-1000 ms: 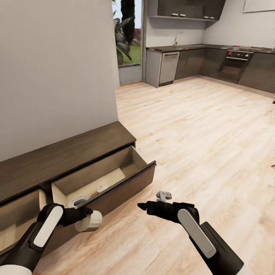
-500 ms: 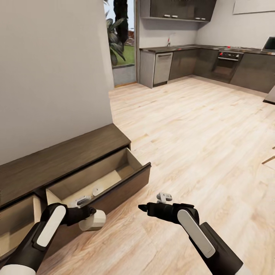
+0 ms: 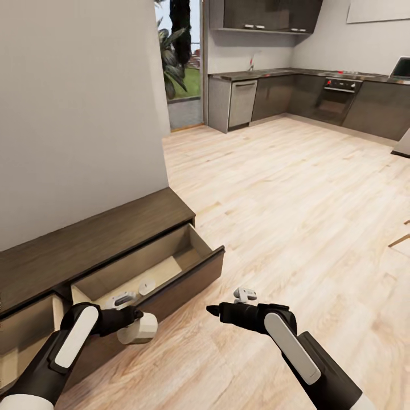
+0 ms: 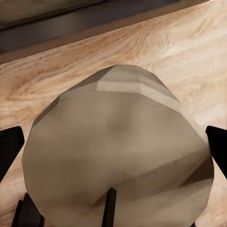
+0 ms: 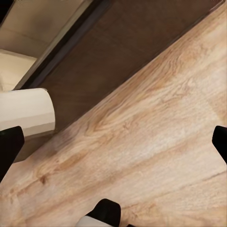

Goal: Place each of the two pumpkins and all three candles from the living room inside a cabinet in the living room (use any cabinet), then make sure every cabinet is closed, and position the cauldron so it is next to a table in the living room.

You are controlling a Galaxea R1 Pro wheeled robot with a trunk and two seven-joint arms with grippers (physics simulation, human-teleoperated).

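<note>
Candle (image 3: 138,329): a squat beige cylinder clamped in my left claw (image 3: 130,319), held over the wood floor (image 3: 296,188) just in front of the open drawer's front panel; in the left wrist view the candle (image 4: 118,151) bulges between my two dark finger tips.
Left claw: closed on the candle, one finger at each side of it.
Cabinet (image 3: 97,233): long, low, dark-brown unit against the grey wall, plank top bare where I can see it.
Open drawer (image 3: 171,267): pulled out at the cabinet's right end, pale inside, one small pale thing lying on its bottom, too small to name.
Second drawer (image 3: 28,330): also out, at the lower left edge.
Right claw (image 3: 213,310): over the floor, well right of the candle, tips pointing toward it; fingers apart in the right wrist view, nothing between them.
Kitchen units (image 3: 319,97): dark grey, along the far wall.
</note>
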